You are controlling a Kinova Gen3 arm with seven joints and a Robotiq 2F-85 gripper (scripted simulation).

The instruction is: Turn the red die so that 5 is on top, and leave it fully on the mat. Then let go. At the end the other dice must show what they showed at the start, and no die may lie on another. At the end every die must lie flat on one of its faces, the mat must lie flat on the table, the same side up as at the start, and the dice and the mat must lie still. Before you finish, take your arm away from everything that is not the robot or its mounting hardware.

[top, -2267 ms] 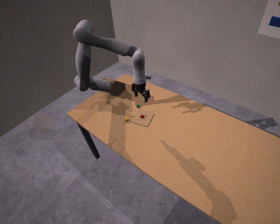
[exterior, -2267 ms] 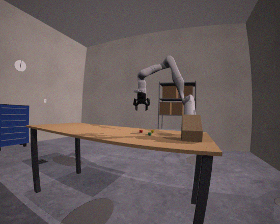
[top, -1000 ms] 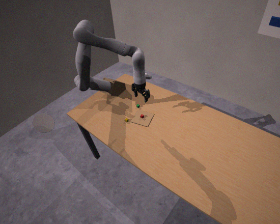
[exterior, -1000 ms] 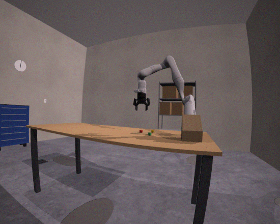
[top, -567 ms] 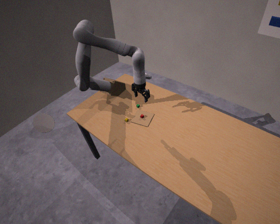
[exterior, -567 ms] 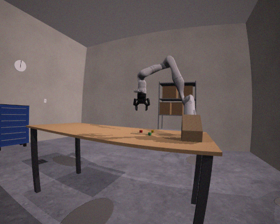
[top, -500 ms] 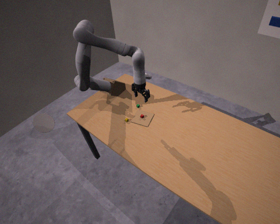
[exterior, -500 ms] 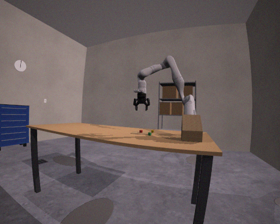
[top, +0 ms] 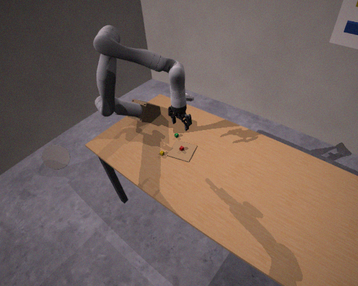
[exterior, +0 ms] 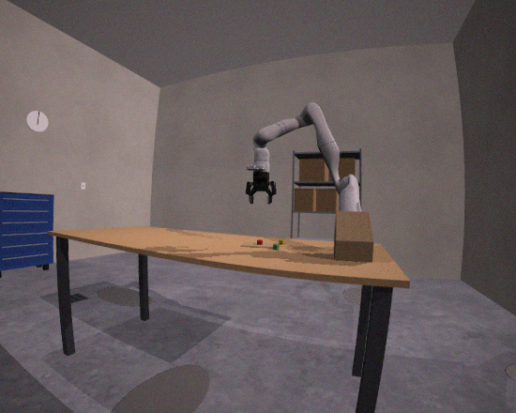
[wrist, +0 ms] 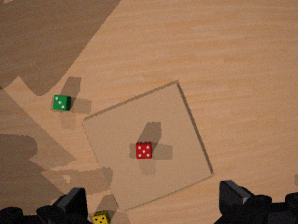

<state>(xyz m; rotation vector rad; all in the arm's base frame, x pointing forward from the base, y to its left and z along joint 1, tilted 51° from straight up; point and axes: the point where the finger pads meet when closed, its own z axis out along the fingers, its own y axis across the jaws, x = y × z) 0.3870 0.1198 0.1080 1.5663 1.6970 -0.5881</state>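
Note:
The red die (wrist: 144, 151) lies flat near the middle of the tan mat (wrist: 153, 145), with several white pips on its top face; it also shows in the top view (top: 181, 148) and the exterior view (exterior: 259, 242). The mat (top: 183, 151) lies flat on the table. My gripper (top: 181, 121) (exterior: 261, 196) hangs open and empty high above the table, well above the dice. Its fingers frame the bottom of the wrist view (wrist: 153, 219).
A green die (wrist: 61, 103) (top: 176, 135) lies on the wood left of the mat. A yellow die (wrist: 101, 219) (top: 161, 153) lies just off the mat's near corner. A brown box (exterior: 353, 236) stands at the table end by the arm's base.

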